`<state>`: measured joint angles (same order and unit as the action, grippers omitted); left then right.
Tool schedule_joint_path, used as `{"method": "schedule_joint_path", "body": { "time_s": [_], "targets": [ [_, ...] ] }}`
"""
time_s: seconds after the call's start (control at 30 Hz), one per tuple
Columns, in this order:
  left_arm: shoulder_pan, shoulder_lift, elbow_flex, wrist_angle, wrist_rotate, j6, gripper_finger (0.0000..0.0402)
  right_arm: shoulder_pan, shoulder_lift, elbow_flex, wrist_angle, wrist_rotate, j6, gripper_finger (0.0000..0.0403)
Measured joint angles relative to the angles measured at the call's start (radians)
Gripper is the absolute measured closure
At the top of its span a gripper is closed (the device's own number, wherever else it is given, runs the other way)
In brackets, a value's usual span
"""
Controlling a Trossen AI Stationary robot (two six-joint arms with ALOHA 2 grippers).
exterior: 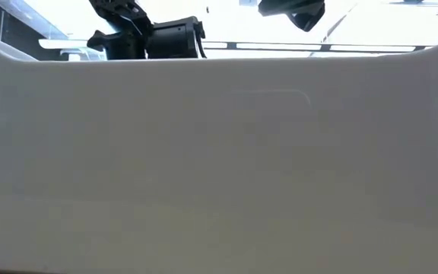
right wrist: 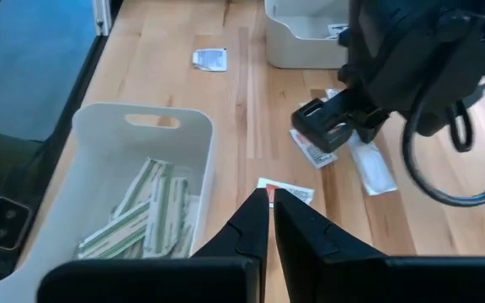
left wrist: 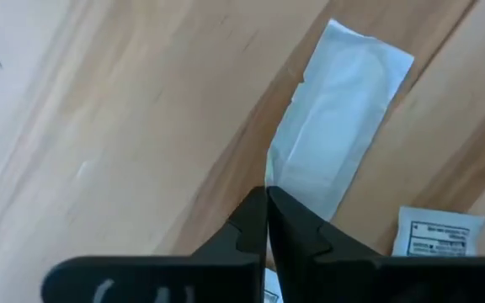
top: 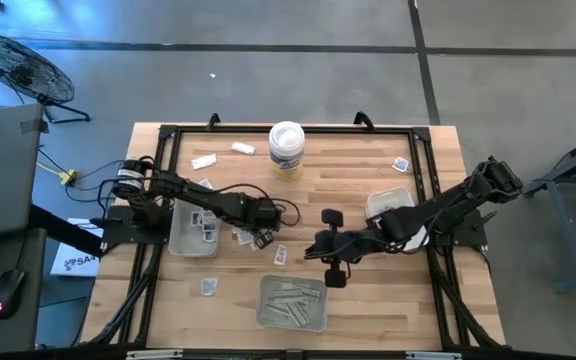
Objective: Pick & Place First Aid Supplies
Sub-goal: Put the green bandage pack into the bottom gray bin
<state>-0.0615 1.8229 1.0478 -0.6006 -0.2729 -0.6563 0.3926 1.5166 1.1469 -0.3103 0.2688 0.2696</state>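
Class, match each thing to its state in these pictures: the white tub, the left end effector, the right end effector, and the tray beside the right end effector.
Column one:
1. white tub
2. left end effector
3. right end effector
4. tray

Column two:
A. holds striped strip wrappers
B. shut on a pale strip wrapper
C. stands upright, with a yellowish label
D. shut, beside a red-printed packet

Pairs: 1-C, 2-B, 3-D, 4-A
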Motion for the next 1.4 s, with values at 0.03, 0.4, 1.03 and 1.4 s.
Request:
{"method": "schedule_joint_path", "body": {
  "time_s": [0.03, 0.4, 1.03, 1.4],
  "targets": [
    [0.000, -0.002, 0.001, -0.001, -0.002, 0.000, 0.0393, 0.002, 0.000, 0.000, 0.000, -0.005, 0.003, 0.0386],
    [-0.135, -0.172, -0.002, 0.048, -0.030, 0.006, 0.0401, 0.014, 0.000, 0.000, -0.028, -0.046, 0.006, 0.0387],
    [-0.512, -0.242, -0.001, 0.526, -0.078, 0.110, 0.0401, 0.161, 0.000, 0.000, -0.148, 0.148, 0.234, 0.0387],
    [-0.567, -0.096, 0.000, 0.648, -0.120, 0.014, 0.0401, 0.227, 0.000, 0.000, -0.120, 0.186, 0.300, 0.0386]
  ]
}}
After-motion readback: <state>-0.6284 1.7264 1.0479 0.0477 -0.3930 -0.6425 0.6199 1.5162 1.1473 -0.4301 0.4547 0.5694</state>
